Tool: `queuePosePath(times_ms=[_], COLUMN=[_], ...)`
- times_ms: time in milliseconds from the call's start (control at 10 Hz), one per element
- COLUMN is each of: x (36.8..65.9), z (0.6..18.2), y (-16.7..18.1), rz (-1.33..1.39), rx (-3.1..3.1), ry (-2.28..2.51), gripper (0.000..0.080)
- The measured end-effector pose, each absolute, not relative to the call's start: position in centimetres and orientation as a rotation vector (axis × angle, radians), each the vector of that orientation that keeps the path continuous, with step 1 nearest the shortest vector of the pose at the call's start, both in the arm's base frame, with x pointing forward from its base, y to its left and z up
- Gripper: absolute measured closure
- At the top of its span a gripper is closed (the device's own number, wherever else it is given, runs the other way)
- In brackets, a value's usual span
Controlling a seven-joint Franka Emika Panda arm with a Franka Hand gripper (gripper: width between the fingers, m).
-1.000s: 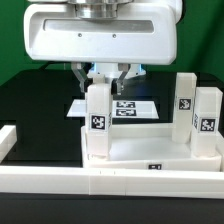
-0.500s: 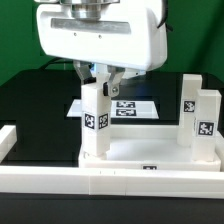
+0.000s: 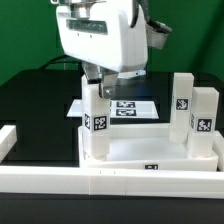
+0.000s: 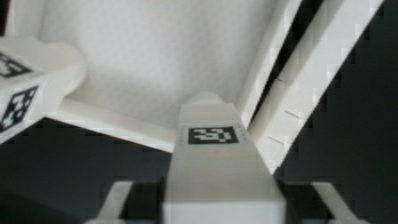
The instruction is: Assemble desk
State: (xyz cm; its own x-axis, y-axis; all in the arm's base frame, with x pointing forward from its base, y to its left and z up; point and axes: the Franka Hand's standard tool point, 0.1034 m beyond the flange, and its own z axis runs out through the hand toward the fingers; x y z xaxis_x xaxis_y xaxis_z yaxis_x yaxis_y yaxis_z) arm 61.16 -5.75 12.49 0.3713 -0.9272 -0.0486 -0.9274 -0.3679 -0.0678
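Desk's white block leg (image 3: pixel 97 125) stands upright at the white rimmed plastic tabletop's (image 3: pixel 150 150) nine o'clock corner, long axis vertical; your gripper (image 3: pixel 99 82) sits directly above, fingers clamped on its top.

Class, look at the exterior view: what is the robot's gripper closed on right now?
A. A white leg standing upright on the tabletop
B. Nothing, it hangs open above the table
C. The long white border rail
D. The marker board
A: the gripper sits clamped on the top of an upright white leg that stands at a corner of the tabletop.
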Motion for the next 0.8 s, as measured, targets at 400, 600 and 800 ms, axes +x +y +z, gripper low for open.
queuePosePath(times_ms=[400,600,800], x=[61.16,61.22,61.26], z=[12.44,12.35,12.29], y=[-5.55,-5.33,-5.29], rz=[-0.004,-0.02,-0.032], rx=[-2.6,-2.753,-2.837], ry=[1.638,1.377,1.201], gripper=[0.0266,0.0173,0.0156])
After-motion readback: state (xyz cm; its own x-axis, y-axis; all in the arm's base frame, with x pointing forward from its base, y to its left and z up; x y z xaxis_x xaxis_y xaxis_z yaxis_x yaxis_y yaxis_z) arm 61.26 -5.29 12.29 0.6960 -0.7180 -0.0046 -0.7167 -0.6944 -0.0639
